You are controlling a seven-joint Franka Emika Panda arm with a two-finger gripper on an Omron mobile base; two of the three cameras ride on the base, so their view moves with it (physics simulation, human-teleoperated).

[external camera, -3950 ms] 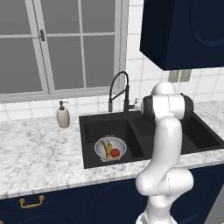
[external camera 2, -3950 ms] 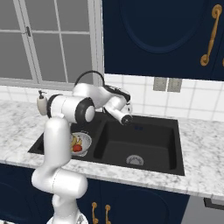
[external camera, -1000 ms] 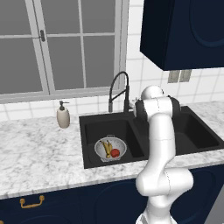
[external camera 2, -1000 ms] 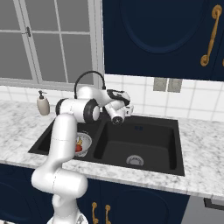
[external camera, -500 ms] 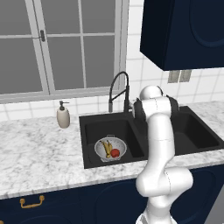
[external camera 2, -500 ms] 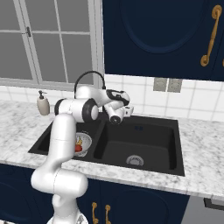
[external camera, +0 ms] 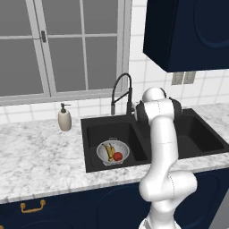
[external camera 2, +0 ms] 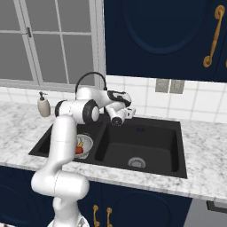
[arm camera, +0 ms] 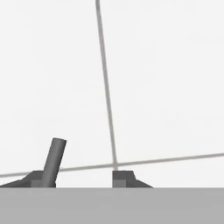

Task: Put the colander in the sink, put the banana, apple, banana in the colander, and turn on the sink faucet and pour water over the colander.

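With fruit loaded in the colander (external camera: 112, 152), the faucet (external camera: 121, 91) lever at the half-open, empty gripper's (arm camera: 78, 178) left finger is next nudged.

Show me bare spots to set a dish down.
Free: the marble counter between the beige soap bottle and the black sink, and the right basin around its drain. Crowded: the left basin, with the metal colander.

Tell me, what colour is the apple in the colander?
Red. The apple shows best in the left base view.
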